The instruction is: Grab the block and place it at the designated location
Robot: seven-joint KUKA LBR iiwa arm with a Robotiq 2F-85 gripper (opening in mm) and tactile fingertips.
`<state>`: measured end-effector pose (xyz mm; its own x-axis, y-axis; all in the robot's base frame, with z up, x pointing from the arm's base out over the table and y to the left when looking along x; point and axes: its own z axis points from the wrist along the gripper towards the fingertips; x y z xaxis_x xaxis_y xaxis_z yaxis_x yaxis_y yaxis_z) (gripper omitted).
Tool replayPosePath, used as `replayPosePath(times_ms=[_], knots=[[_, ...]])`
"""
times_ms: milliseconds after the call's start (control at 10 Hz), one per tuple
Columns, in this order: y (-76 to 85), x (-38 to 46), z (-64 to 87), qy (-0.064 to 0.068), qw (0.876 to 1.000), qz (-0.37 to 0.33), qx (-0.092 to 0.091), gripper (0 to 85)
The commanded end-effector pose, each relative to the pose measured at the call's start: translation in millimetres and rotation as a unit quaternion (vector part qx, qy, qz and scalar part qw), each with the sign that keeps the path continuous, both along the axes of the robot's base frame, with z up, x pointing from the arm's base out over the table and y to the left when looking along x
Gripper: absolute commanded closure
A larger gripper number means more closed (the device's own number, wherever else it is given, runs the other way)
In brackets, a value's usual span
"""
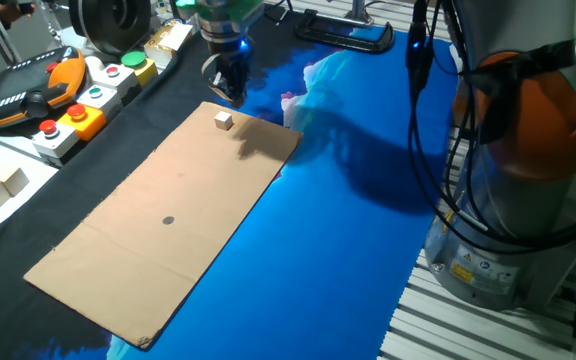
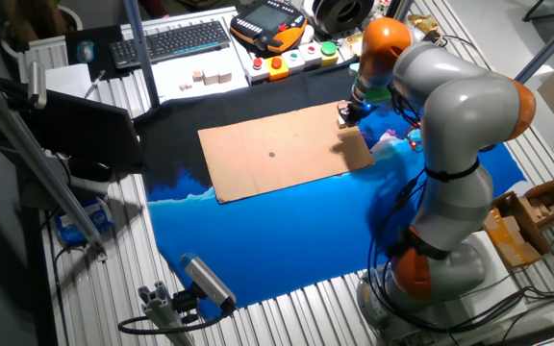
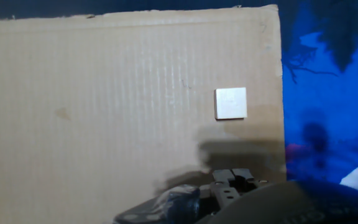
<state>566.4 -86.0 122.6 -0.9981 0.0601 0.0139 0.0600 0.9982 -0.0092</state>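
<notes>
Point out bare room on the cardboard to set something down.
Most of the cardboard is bare: all around the grey spot and toward its near edge. The far corner is crowded, where the block sits below the tool.

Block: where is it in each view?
One fixed view: the block sits on the cardboard's far corner, just below the pincer.
Other fixed view: cardboard's right corner, beside the pincer.
Hand view: right of centre.
Shared landmark: the cardboard sheet edge meeting the blue cloth.

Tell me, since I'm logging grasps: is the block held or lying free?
Free. The block lies flat on the cardboard, with the pincer above and beside it, not touching.
</notes>
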Motion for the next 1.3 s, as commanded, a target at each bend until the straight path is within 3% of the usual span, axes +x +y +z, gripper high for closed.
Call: replayPosePath(times_ms=[0, 400, 600, 700, 900, 1000, 1100, 1200], knots=[[0.0, 0.0, 0.2, -0.001, 1.000, -0.003, -0.007, 84.3], [-0.9, 0.2, 0.6, -0.009, 1.000, 0.007, -0.009, 84.3], [-8.7, 5.8, -1.4, -0.008, 1.000, 0.022, -0.007, 82.7], [-10.9, 8.8, -3.1, -0.009, 1.000, 0.025, -0.009, 74.7], [-9.7, 10.6, -3.7, -0.018, 1.000, 0.009, -0.014, 42.0], [-9.4, 11.3, -4.7, -0.022, 1.000, 0.001, -0.015, 30.7], [-11.0, 14.3, -8.1, -0.019, 1.000, 0.005, -0.011, 23.3], [-12.6, 19.0, -13.3, -0.016, 1.000, 0.011, -0.006, 21.3]])
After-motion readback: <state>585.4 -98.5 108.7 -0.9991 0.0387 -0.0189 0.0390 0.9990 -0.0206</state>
